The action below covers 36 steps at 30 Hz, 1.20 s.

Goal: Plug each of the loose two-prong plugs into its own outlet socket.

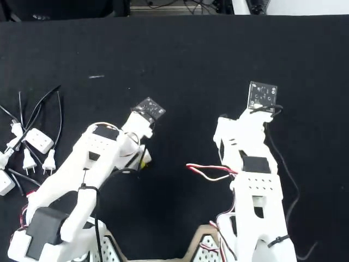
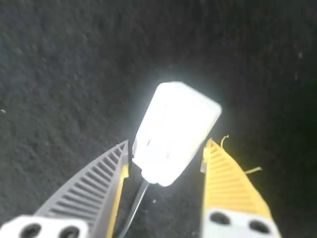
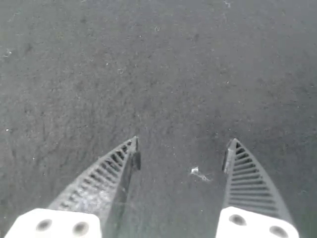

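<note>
White rectangular plastic block (image 2: 176, 131), thin cord trailing, sits between the left gripper's (image 2: 168, 143) part-open jaws on the black cloth-covered table (image 1: 180, 65). Loose white two-prong plugs (image 1: 49, 161) and a white socket box (image 1: 38, 140) lie at the table's left edge. The right gripper (image 3: 184, 144) hovers low, jaws wide apart. Tangled cables (image 1: 191, 6) sit beyond the table.

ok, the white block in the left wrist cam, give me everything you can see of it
The white block is boxy with rounded corners, smooth plastic by its look; no slots or prongs can be made out. A thin cable leaves its end nearest the wrist. The left gripper is part open around it, grey ribbed finger on one side, yellow finger on the other. Black table behind it; it is resting there, not lifted.
</note>
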Tool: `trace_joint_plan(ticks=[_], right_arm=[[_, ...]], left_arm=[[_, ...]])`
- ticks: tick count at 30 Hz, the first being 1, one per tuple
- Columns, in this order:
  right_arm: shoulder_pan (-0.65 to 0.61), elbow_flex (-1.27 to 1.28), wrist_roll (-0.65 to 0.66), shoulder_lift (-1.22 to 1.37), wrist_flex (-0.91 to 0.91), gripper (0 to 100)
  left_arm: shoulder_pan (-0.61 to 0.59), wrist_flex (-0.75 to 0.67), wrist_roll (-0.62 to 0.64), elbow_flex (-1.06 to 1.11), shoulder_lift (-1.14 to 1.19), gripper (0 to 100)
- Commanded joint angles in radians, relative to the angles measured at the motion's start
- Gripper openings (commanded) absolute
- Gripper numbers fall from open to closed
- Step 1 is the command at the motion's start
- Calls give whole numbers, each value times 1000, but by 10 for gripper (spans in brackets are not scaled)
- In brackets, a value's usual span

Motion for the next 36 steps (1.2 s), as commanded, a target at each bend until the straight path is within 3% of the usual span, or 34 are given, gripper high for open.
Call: trace_joint_plan(ticks=[1,9,15,22,30,36], right_arm=[[-23,-41,-2,-30,-26,262],[-23,-41,-2,-30,-26,262],[-20,-41,-2,-30,-26,262],[-23,-41,-2,-30,-26,262],[-23,-41,-2,-30,-26,262],[-26,-41,-2,-30,-26,262]], left_arm=[[-5,41,-11,-15,-31,238],[-16,163,-40,-154,-31,238],[-16,71,-44,-124,8,238],[-19,68,-40,-120,51,238],[-156,49,-38,-124,38,238],[-208,104,-40,-101,-110,238]])
